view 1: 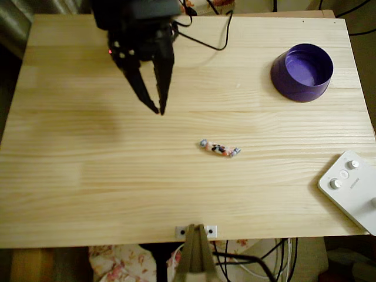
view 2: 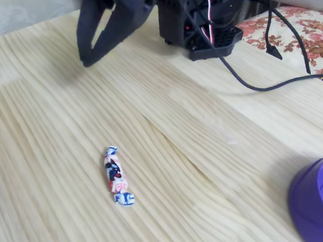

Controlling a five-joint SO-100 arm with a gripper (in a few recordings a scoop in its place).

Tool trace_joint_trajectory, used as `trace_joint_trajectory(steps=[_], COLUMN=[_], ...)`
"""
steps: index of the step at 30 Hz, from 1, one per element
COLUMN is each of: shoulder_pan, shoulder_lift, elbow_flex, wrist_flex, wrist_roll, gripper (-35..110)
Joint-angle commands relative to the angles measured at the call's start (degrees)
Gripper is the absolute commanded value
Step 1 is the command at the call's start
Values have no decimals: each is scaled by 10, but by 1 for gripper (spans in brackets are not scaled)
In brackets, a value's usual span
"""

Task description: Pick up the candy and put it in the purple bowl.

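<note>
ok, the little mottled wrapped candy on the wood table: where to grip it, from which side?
Probably across the plump middle of the small mottled orange-pink, twist-ended wrapped candy, coming straight down. It lies flat on the bare pale wooden table, nothing beside it; the flimsy twisted ends look likely to slip. The black gripper sits up-left in the overhead view.

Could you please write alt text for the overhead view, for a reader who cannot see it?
A small wrapped candy lies alone near the middle of a pale wooden table, untouched. The black gripper hangs to its upper left, fingertips close together and holding nothing. The purple bowl sits empty at the upper right, and a white button box lies at the right edge.
</note>
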Motion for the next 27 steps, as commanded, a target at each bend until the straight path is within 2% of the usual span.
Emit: trace_joint_trajectory(steps=[1,3,6,9,20,27], shoulder_pan=[16,32,41,42,-116,-177], shoulder_lift=[-12,-96,-239,-317,-479,-561], elbow_flex=[-79,-131,-245,-289,-365,-402], wrist_flex=[-30,-39,27,32,33,37], wrist_roll=[-63,-89,-58,-73,-120,-140], gripper=[-1,-1,-1,-1,0,5])
